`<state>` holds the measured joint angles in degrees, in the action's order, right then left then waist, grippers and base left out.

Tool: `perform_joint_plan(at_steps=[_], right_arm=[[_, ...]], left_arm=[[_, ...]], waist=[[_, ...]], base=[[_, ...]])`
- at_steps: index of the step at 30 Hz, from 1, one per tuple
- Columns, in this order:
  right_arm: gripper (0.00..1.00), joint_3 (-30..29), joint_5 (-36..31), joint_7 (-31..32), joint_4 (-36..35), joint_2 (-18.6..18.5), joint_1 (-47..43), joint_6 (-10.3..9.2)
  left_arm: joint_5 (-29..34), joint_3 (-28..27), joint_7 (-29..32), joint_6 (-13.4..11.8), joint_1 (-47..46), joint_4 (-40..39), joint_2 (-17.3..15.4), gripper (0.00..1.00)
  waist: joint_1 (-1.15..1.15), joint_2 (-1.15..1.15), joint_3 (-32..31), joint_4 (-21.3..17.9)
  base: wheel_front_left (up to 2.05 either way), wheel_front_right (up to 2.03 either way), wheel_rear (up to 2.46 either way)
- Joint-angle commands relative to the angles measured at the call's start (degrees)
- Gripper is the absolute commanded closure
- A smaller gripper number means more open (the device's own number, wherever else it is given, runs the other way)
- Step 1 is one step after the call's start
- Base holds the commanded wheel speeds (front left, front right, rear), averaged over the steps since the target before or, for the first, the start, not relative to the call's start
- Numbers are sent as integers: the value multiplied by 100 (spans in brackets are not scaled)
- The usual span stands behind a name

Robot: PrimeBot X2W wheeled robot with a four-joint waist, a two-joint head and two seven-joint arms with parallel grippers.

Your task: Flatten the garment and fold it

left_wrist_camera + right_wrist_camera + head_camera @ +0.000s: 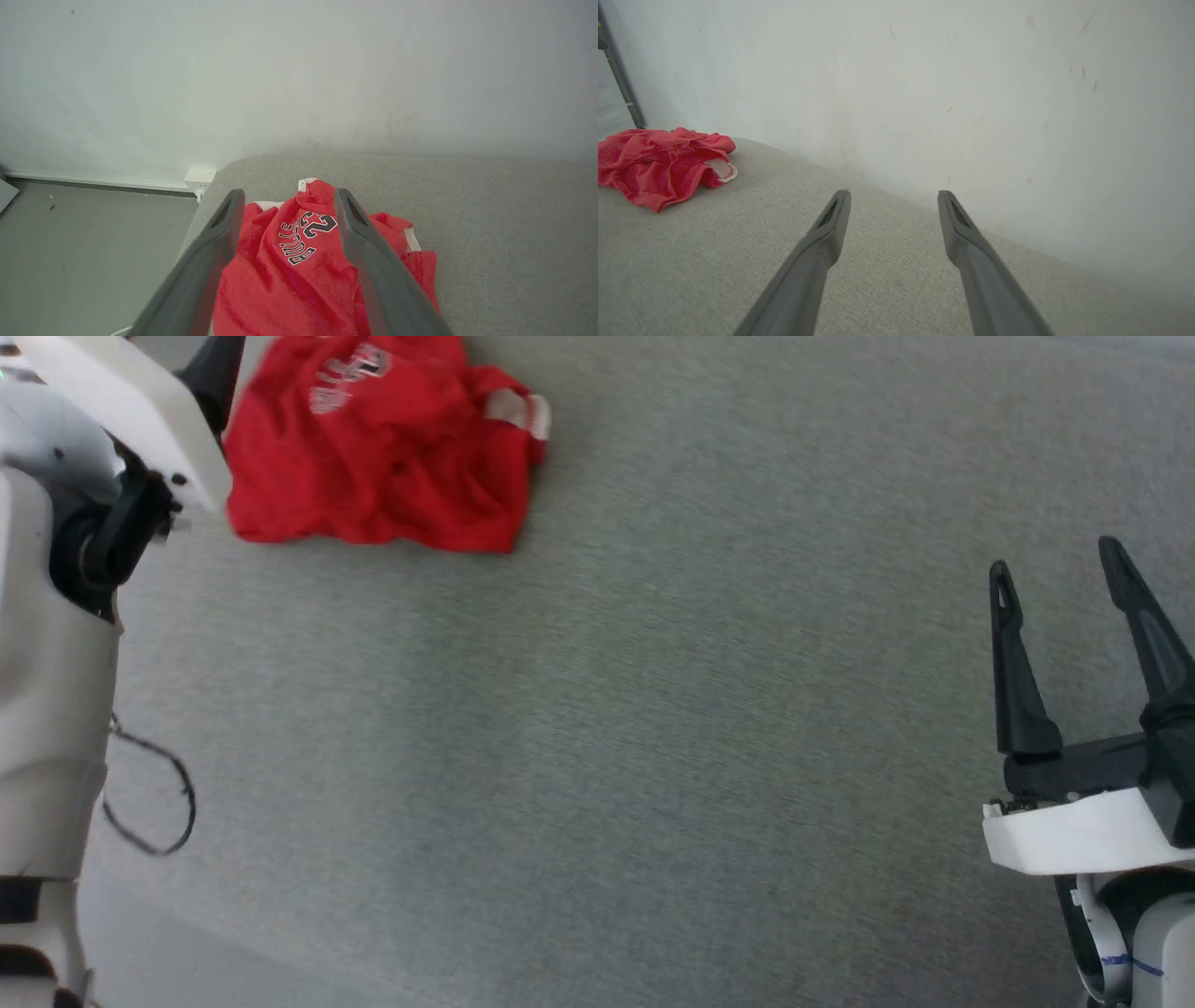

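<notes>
The garment (pixel 383 448) is bright red shorts lying crumpled in a heap at the far left of a grey fabric surface (pixel 653 709). White trim shows at its right edge, and a white-edged black "BULLS 23" print (pixel 306 235) faces up. My left gripper (pixel 287 198) hovers open just above the heap, one finger on each side of the print and nothing held. In the right wrist view the garment (pixel 654 163) lies far to the left. My right gripper (pixel 1055 560) stands open over bare fabric at the right, well away from the shorts, and its fingers (pixel 831 233) hold nothing.
A pale wall (pixel 971 93) runs close along the far edge of the surface. The surface's rounded corner (pixel 219 172) lies just beyond the garment, with grey floor (pixel 70 242) below it. A thin black cable loop (pixel 159 803) hangs by my left arm.
</notes>
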<state>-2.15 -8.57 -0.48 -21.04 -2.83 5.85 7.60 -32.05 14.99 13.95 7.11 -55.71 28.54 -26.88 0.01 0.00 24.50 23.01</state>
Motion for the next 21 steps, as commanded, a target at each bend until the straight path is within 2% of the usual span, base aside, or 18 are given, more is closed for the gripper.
perform_joint_plan(at_steps=[1, 5, 8, 18, 19, 20, 21], right_arm=[[0, 5, -57, 39, -121, -5, 92, -11], [0, 26, -121, 130, -363, -5, 141, -11], [0, 33, -168, 213, -515, -5, 150, -11], [0, 45, -231, 354, -812, -6, 167, -11], [0, 41, -233, 359, -822, -6, 168, -11], [0, 32, -236, 364, -833, -6, 170, -11], [0, 24, -239, 367, -838, -6, 173, -11]], left_arm=[[-180, 183, 143, 36, -68, 122, -103, 0], [-650, 570, 581, 37, -63, 401, -361, 0], [-745, 789, 684, 37, -61, 592, -558, 0], [-1193, 1154, 913, 37, -62, 1277, -605, 0], [-1204, 1201, 897, 37, -77, 1305, -616, 60], [-1197, 1230, 823, 37, -100, 1328, -634, 100], [-1210, 1258, 772, 37, -115, 1358, -641, 100]], waist=[[-1, 0, 437, -440], [-1, 0, 621, -638], [-1, 0, 762, -753], [-1, 0, 1101, -972], [-1, 0, 1114, -975], [-1, 0, 1124, -973], [-1, 0, 1126, -969]], base=[[0, 0, 0], [0, 0, 0], [0, 0, 0], [0, 0, 0], [0, 0, 0], [0, 0, 0], [0, 0, 0]])
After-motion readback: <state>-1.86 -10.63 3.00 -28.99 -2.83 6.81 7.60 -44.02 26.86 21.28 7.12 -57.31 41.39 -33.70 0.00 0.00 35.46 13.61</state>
